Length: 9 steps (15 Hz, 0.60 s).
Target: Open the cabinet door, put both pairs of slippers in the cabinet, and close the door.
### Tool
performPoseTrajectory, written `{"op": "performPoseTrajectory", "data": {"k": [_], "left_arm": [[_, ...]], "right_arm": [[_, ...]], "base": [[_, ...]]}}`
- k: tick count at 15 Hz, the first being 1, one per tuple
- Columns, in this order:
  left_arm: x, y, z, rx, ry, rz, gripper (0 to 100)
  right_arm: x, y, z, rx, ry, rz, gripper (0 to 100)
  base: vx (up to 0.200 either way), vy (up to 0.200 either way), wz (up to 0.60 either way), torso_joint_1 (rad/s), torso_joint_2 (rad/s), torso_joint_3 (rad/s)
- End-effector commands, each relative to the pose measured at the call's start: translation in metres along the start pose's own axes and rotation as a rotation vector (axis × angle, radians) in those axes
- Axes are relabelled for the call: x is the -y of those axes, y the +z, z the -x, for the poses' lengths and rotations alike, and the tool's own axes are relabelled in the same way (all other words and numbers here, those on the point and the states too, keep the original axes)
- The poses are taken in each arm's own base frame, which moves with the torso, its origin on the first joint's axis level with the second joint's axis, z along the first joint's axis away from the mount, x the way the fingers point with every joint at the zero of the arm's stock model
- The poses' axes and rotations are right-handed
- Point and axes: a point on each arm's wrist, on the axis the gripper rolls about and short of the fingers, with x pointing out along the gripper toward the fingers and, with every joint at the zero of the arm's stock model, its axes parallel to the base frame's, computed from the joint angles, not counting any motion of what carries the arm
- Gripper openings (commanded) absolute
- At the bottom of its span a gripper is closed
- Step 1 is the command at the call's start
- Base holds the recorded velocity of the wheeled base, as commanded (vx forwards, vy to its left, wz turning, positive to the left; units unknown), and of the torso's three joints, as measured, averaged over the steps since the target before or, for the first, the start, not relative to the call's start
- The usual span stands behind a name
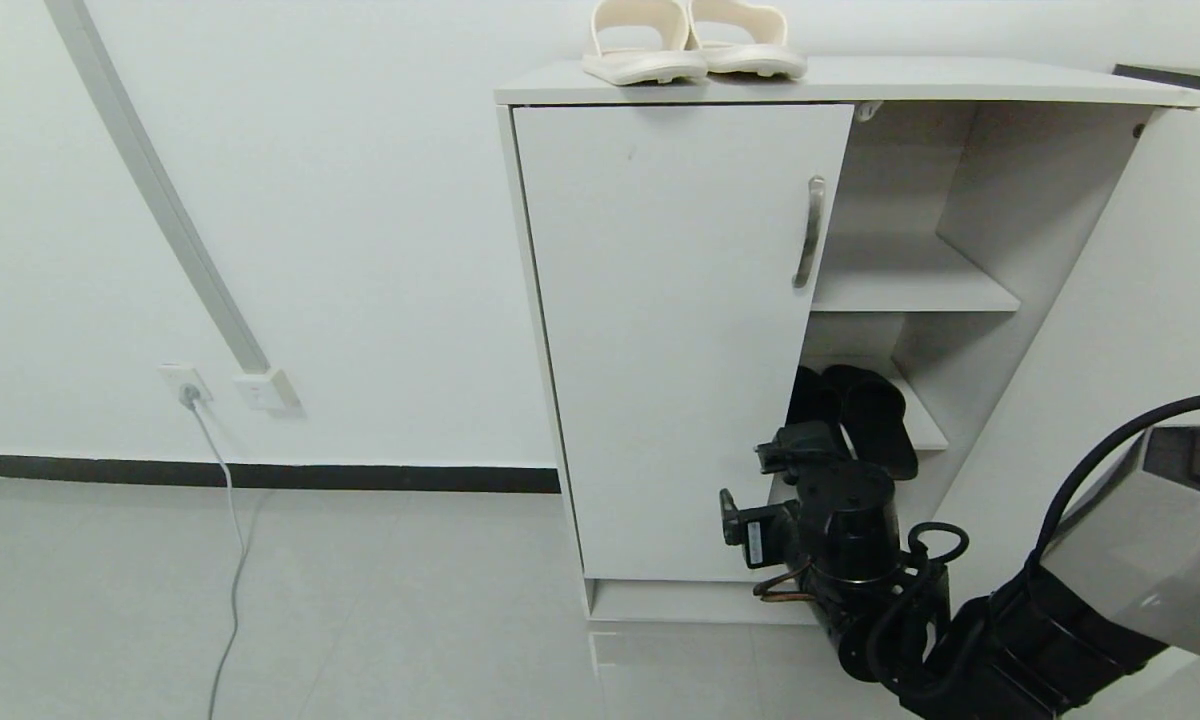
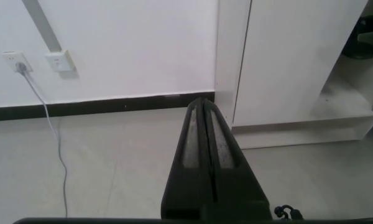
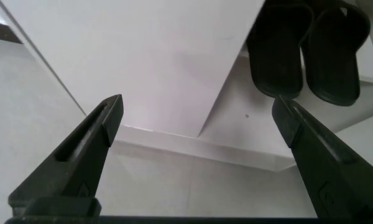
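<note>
The right gripper (image 3: pixel 198 102) is spread wide and empty, just in front of the cabinet's (image 1: pixel 960 82) lower shelf, where the black slippers (image 1: pixel 865 410) lie. The left gripper (image 2: pixel 203 124) is pressed together on nothing, low beside the cabinet. One cabinet door (image 1: pixel 1120 330) stands open. I judge the task about half done: the cream slippers (image 1: pixel 695 45) on the cabinet top need stowing, then the door needs closing.
</note>
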Motion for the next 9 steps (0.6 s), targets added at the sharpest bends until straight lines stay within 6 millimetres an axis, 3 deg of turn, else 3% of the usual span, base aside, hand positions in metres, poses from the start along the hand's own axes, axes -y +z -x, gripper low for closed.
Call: {"op": "performPoseTrajectory", "data": {"k": [1, 4, 7, 9], "left_arm": [[0.0, 0.0, 0.0, 0.0, -0.001, 0.0, 0], [0.0, 0.0, 0.0, 0.0, 0.002, 0.0, 0], [0.0, 0.0, 0.0, 0.0, -0.001, 0.0, 0], [0.0, 0.0, 0.0, 0.0, -0.001, 0.0, 0]], "right_arm": [[0.0006, -0.0017, 0.0, -0.006, -0.001, 0.004, 100], [0.0005, -0.0031, -0.0003, -0.009, -0.002, 0.006, 100], [0.0005, -0.0031, -0.0003, -0.009, -0.002, 0.006, 100], [0.0007, -0.0038, 0.0, -0.012, 0.0, 0.008, 100]], "base": [[0.0, 0.0, 0.0, 0.0, 0.0, 0.0], [0.0, 0.0, 0.0, -0.001, -0.06, -0.077], [0.0, 0.0, 0.0, 0.01, -0.22, -0.349], [0.0, 0.0, 0.0, 0.032, -0.56, -0.371]]}}
